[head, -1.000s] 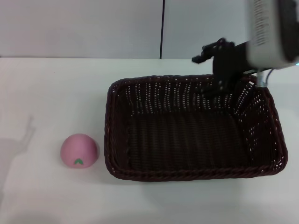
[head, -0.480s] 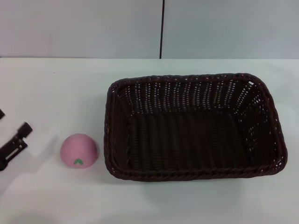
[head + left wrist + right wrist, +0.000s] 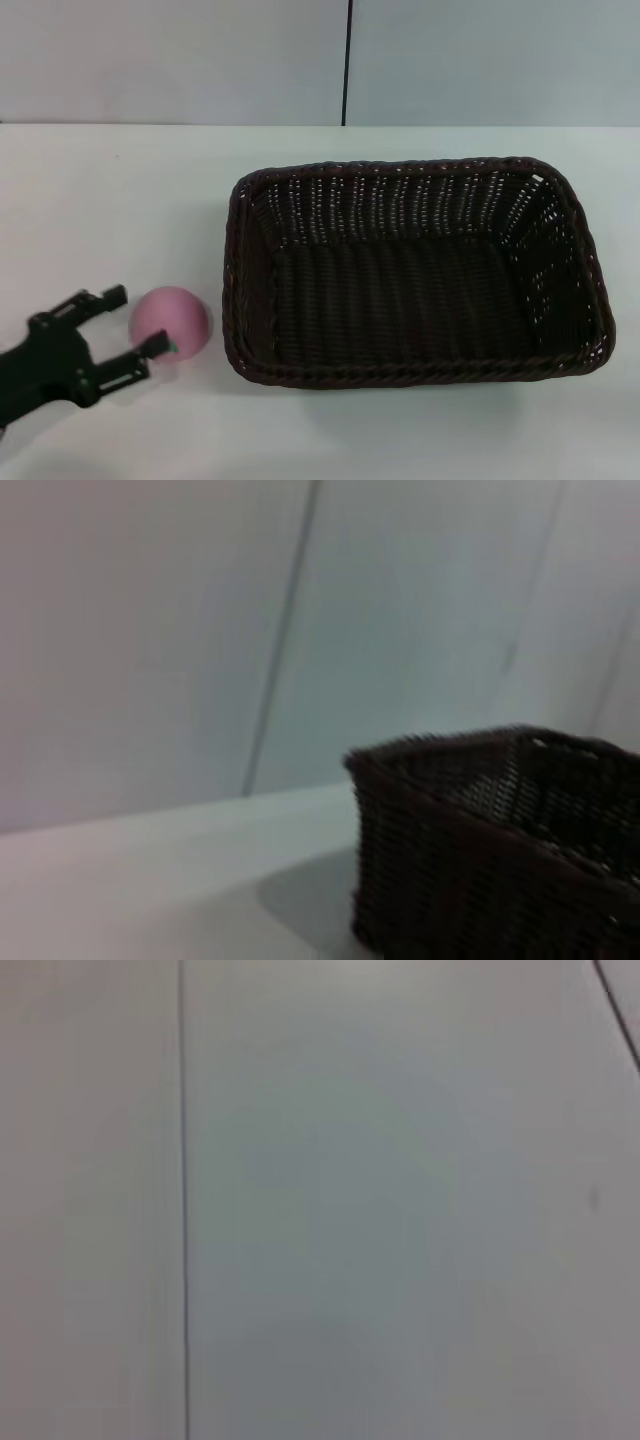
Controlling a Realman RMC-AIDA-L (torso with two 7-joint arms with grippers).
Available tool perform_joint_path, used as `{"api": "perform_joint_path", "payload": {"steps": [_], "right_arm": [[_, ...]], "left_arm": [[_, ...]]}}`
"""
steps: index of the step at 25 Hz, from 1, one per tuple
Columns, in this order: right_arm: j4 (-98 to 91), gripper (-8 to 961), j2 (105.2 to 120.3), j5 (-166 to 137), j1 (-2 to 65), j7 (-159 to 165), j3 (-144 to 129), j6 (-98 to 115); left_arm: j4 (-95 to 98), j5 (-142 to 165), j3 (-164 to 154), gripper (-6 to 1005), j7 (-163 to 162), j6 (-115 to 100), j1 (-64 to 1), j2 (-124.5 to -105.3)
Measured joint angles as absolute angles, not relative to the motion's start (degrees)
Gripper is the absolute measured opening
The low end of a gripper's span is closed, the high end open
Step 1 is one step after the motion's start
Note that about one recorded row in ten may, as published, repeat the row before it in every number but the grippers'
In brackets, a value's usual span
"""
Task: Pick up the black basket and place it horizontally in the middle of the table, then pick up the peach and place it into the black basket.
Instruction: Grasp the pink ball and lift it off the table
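Observation:
The black basket (image 3: 410, 270) lies lengthwise across the middle and right of the white table (image 3: 120, 190), open side up and empty; one of its corners also shows in the left wrist view (image 3: 500, 840). The pink peach (image 3: 172, 320) rests on the table just left of the basket. My left gripper (image 3: 135, 320) reaches in from the lower left, open, with one finger behind the peach and the other in front of it, at the peach's left side. The right gripper is out of view; its wrist view shows only a wall.
A grey wall with a dark vertical seam (image 3: 347, 60) stands behind the table's far edge. Bare tabletop runs left of the peach and along the front edge below the basket.
The right arm, which hung over the basket's far right corner a second ago, has left the view. The left gripper has come in from the left edge up to the peach.

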State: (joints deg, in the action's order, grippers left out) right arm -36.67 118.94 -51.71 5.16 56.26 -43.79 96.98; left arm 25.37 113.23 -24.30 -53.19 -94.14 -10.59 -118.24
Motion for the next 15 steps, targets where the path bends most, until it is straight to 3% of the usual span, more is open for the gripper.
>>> {"api": "perform_joint_path", "payload": {"steps": [15], "right_arm": [[-25.6, 722, 118.99, -51.6, 6.8, 51.9, -37.8, 101.9]], "left_arm": [[18.3, 115.5, -23.5, 737, -46.8, -86.8, -14.2, -118.48]]}}
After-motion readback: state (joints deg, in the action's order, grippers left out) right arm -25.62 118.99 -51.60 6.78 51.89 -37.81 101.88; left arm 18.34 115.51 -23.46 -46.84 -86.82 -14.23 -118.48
